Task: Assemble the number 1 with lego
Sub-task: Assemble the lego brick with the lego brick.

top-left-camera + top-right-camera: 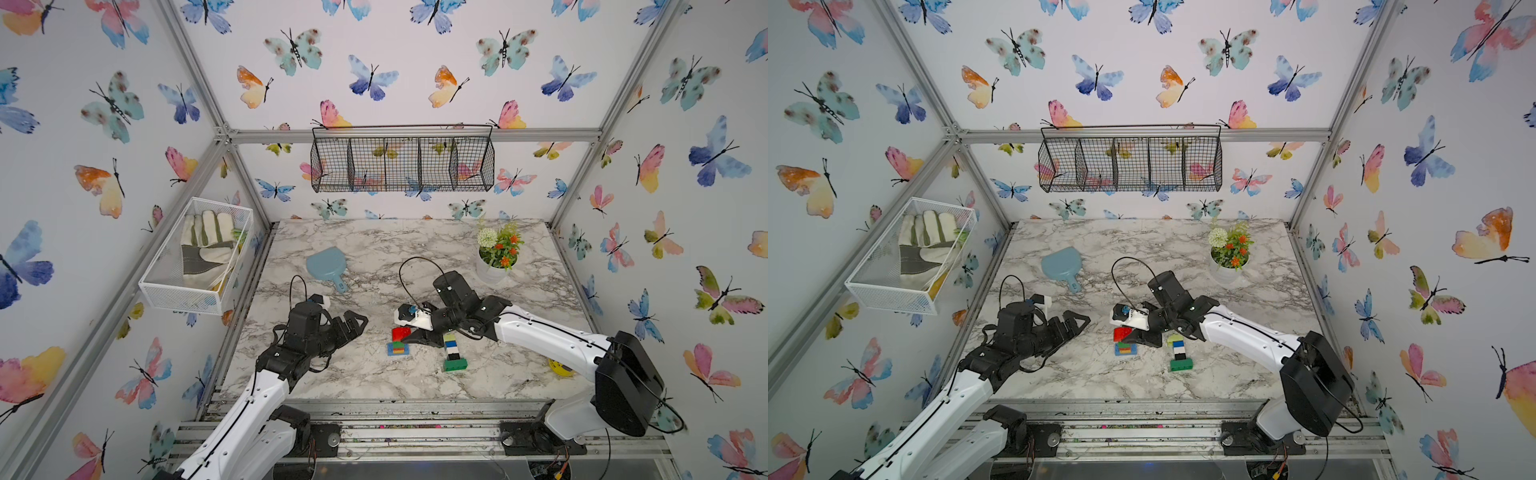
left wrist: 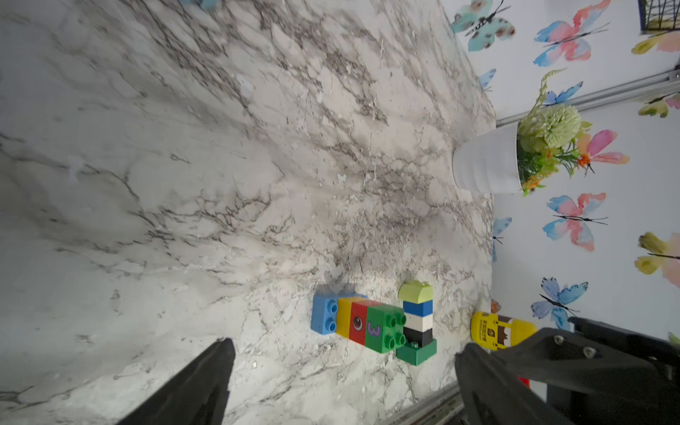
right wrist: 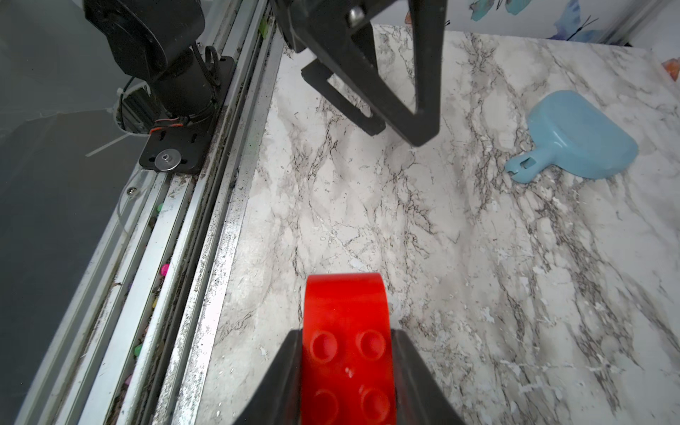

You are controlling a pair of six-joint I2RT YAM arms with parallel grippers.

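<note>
Right claw gripped red brick by two sides, just beside stack on table, likely lining up to press it on. Column lay near, apart. Left claw wide, empty, off aside, probably leaving room.

Bright even light, soft shadows, wide-angle edge distortion, wrist views slightly blurred

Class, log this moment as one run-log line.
right gripper: shut on red brick | left gripper: open, empty | table: flat brick column, short brick stack beside
</note>
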